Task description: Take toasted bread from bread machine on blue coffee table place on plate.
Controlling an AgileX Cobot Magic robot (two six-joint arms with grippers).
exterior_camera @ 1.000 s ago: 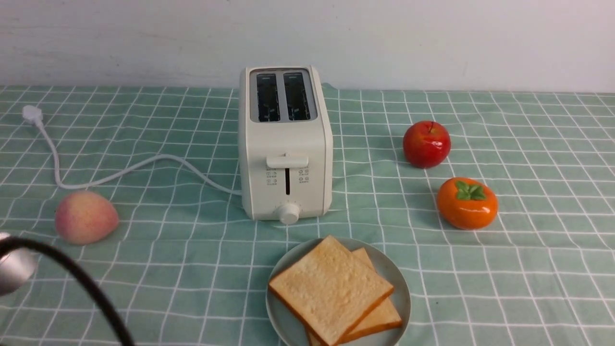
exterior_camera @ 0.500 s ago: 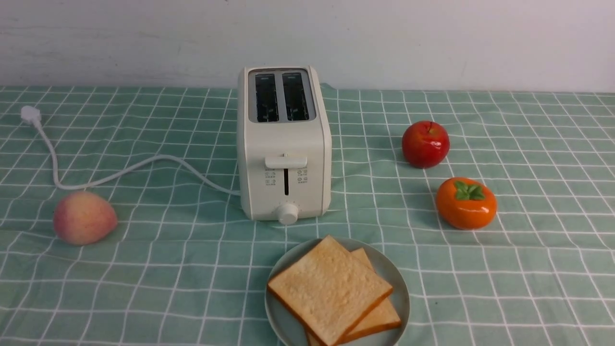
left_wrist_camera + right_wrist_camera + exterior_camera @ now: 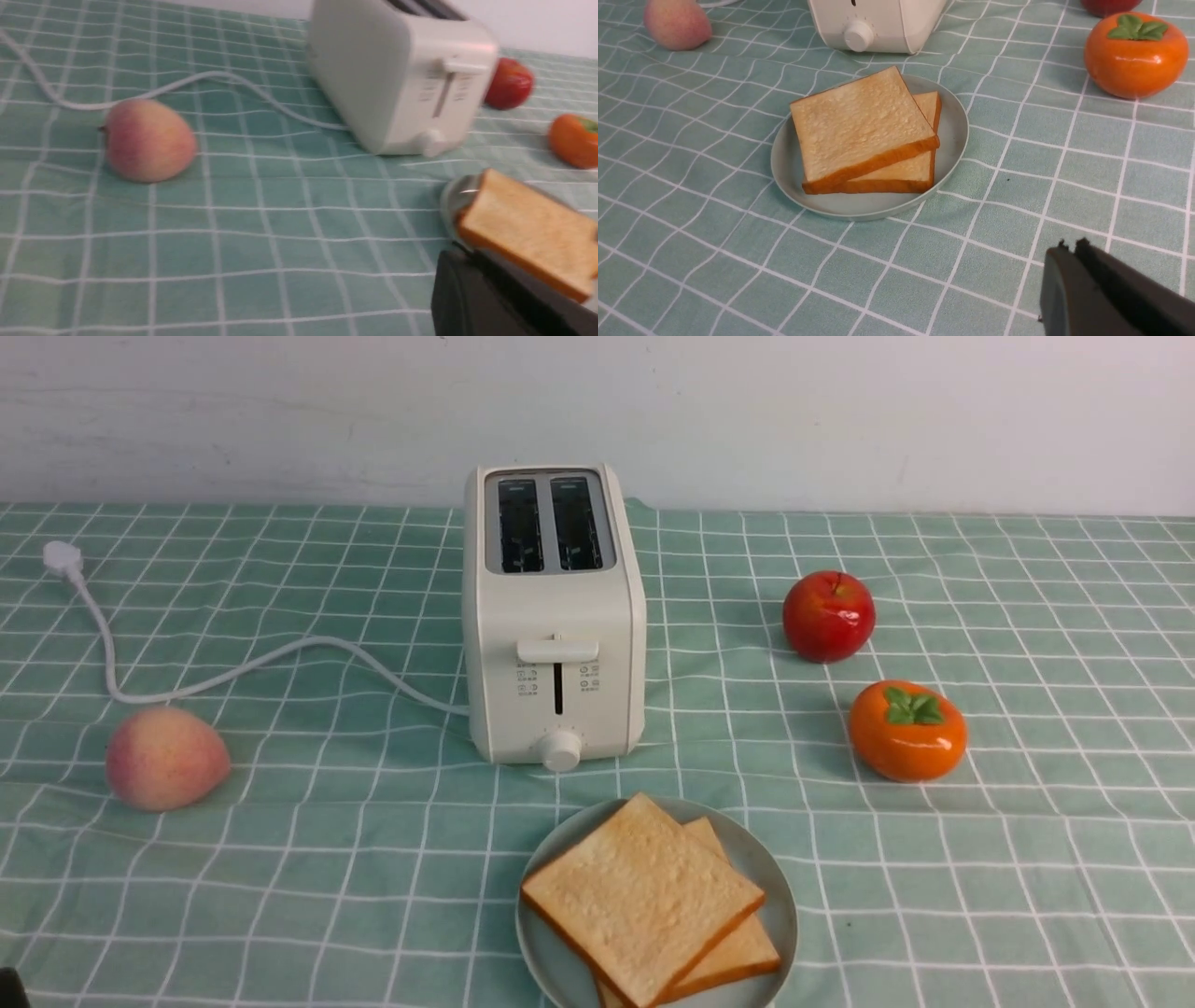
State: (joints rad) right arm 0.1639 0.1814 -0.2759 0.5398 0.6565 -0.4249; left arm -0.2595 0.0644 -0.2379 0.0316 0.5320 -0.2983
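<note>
Two slices of toasted bread (image 3: 642, 896) lie stacked on the pale plate (image 3: 775, 905) at the front centre, also in the right wrist view (image 3: 859, 126) on the plate (image 3: 952, 130). The cream-white bread machine (image 3: 555, 616) stands behind the plate with both slots empty. In the left wrist view my left gripper (image 3: 460, 254) is shut and empty, near the plate's side; the bread (image 3: 528, 228) and bread machine (image 3: 397, 79) show there. My right gripper (image 3: 1069, 247) is shut and empty above the cloth, beside the plate. Neither gripper shows in the front view.
A peach (image 3: 166, 758) lies at the left, near the white cord (image 3: 233, 667) and its plug (image 3: 61, 558). A red apple (image 3: 828, 615) and an orange persimmon (image 3: 906, 730) sit at the right. The mint grid cloth (image 3: 980, 896) covers the table; a white wall is behind.
The left arm's cable and metal part, at the lower left of the front view a second ago, have drawn out of that view. The bread, plate and bread machine have not moved.
</note>
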